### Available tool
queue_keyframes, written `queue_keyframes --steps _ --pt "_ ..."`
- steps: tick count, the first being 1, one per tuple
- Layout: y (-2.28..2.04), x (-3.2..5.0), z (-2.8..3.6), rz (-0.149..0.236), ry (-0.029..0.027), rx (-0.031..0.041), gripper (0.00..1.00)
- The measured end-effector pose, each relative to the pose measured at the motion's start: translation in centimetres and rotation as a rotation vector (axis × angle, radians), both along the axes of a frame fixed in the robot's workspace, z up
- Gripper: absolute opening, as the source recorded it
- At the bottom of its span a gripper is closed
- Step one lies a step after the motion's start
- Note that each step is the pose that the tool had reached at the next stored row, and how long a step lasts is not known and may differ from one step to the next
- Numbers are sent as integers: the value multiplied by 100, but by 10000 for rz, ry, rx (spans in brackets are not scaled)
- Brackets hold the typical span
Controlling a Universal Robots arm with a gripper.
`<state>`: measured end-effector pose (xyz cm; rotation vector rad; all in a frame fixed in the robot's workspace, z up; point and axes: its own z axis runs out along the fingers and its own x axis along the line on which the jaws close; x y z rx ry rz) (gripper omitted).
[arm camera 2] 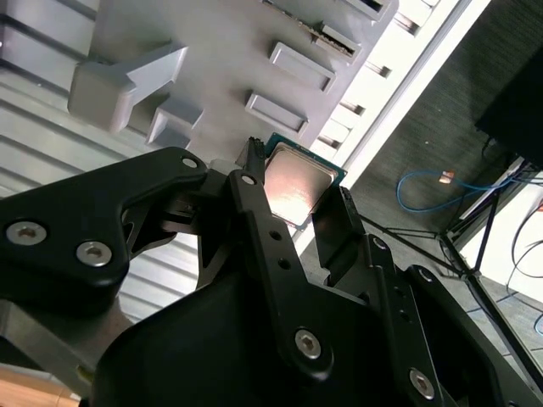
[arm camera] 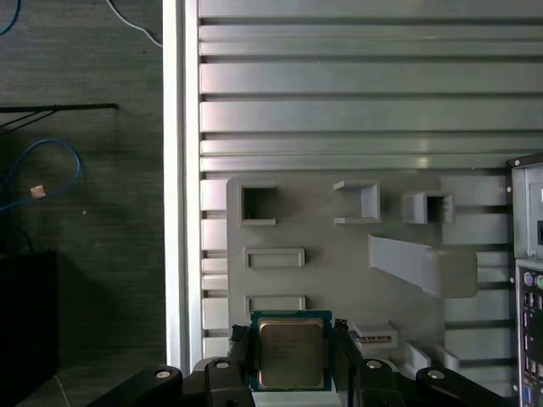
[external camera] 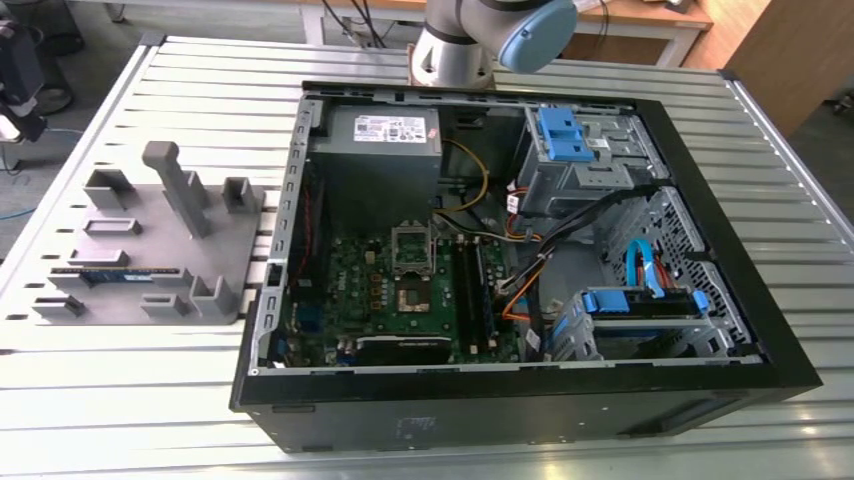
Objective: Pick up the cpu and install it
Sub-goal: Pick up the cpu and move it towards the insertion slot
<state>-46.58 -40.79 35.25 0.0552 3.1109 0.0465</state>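
The cpu [arm camera: 291,352], a small square chip with a shiny metal top and green rim, sits between the two black fingers of my gripper [arm camera: 291,363], which is shut on it. In the second wrist view the cpu [arm camera 2: 293,185] is likewise clamped in my gripper [arm camera 2: 295,198]. It hangs high above the grey fixture plate [arm camera: 339,242], near the plate's edge towards the floor. In the exterior view the open computer case [external camera: 521,400] shows the green motherboard [external camera: 354,300] with its cpu socket [external camera: 411,283] and a raised metal frame [external camera: 411,241].
The fixture plate [external camera: 174,245] lies on the slatted metal table [external camera: 120,400] at the exterior view's left of the case, with upright blocks [external camera: 167,175] and a memory stick [external camera: 114,273]. Cables [external camera: 534,250] and blue drive bays [external camera: 567,135] crowd the case. Dark floor [arm camera: 85,212] borders the table.
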Motion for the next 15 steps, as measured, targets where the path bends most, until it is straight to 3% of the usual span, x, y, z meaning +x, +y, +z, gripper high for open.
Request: queue_keyframes --steps 15 --pt "0 0 71 0 0 1 47"
